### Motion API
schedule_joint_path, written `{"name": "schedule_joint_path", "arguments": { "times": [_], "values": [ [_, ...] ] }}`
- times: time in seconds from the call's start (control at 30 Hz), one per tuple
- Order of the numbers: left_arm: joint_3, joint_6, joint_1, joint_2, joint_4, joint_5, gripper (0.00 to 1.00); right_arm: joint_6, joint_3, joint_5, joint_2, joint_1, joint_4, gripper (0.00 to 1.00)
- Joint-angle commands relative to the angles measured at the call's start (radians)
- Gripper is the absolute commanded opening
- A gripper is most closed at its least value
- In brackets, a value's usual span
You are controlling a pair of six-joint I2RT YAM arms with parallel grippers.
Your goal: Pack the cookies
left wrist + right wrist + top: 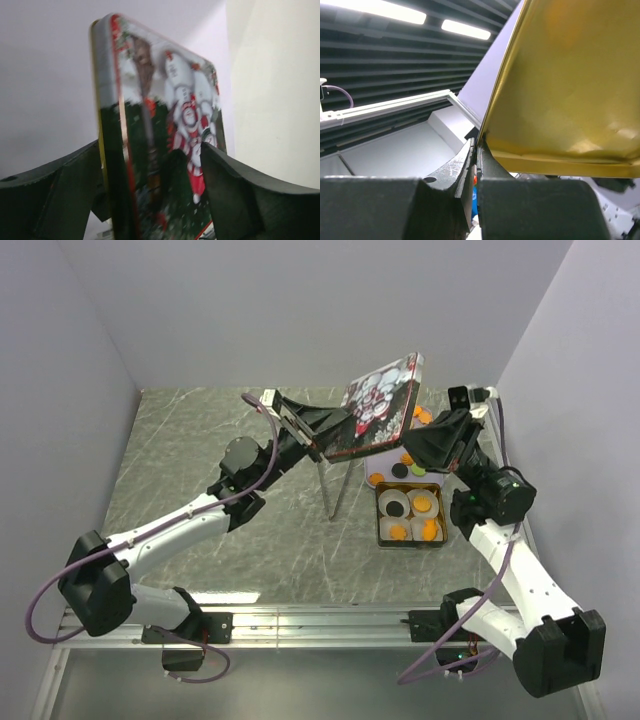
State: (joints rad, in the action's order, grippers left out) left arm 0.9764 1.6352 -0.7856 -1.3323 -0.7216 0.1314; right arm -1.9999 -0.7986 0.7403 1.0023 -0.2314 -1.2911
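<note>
- Honestly, this looks like the lid step to me; the tin lid (383, 400) is up in the air, tipped steeply, snowman side facing the left arm and gold inside facing the right one
- left gripper (323, 443) has its fingers still open around the lid's lower left corner, one on each side; right gripper (413, 445) is pinching the thin rim on the opposite side, fingers nearly together with just the metal between them
- the cookies: some sit in white paper cups (395, 505) inside the open tin base (380, 518), orange ones (425, 504) plus a dark one; the base is on the table (200, 460) just below and in front of the lid
- a few loose cookies (406, 457) lie outside, just behind the base under the lid's low edge; a couple more orange ones sit further back by the right arm
- so I wouldn't close it yet if you want everything packed; either park the lid off to the side or get those strays in first
- when you do lower it, move both arms together so neither grip twists the rim; level it out, square it over the base, then come straight down; watch you don't sweep the strays
- labels: no brand or writing I can read; just snowmen with red striped scarves, and the left wrist view is too blurry for anything finer
</note>
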Motion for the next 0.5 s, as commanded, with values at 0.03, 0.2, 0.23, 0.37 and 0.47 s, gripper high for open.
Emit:
{"name": "schedule_joint_path", "arguments": {
  "times": [0.03, 0.2, 0.23, 0.37, 0.47],
  "values": [
    [0.021, -0.069, -0.006, 0.062, -0.035, -0.078, 0.76, -0.543, 0.059, -0.032, -0.053, -0.022, -0.28, 0.0],
    [-0.012, -0.126, 0.026, 0.136, 0.002, -0.05, 0.33, -0.51, 0.088, 0.001, -0.047, -0.023, -0.263, 0.0],
    [-0.015, -0.132, 0.035, 0.14, 0.005, -0.014, 0.28, -0.504, 0.087, 0.007, -0.035, -0.025, -0.263, 0.0],
    [-0.021, -0.133, 0.097, 0.157, 0.036, 0.079, 0.05, -0.393, 0.067, 0.086, -0.027, -0.022, -0.101, 0.0],
    [-0.021, -0.147, 0.149, 0.171, 0.056, 0.137, 0.01, -0.106, 0.004, 0.21, -0.085, -0.022, 0.335, 0.25]
  ]
}}
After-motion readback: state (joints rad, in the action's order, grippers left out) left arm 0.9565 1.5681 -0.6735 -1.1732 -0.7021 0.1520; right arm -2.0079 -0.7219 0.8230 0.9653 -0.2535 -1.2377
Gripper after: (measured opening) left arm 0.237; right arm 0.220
